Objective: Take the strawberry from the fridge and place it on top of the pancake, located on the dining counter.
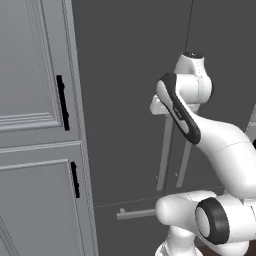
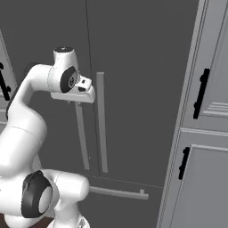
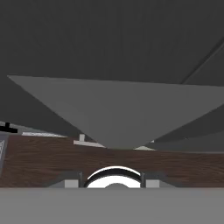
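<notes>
Here, in the left base view, the fridge (image 1: 130, 100) stands shut, and the arm's hand sits against the top of its left handle (image 1: 165, 155). From the right base view, the fingers (image 2: 75, 100) are open near that handle (image 2: 81, 138). The hand view has the bar (image 3: 118, 113) up close, above a dark wood floor (image 3: 43, 162)

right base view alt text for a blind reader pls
The white robot arm reaches its gripper to the top of the left of two long pale handles on the closed dark-grey fridge. Light-grey cabinets with black handles stand to the right.
</notes>
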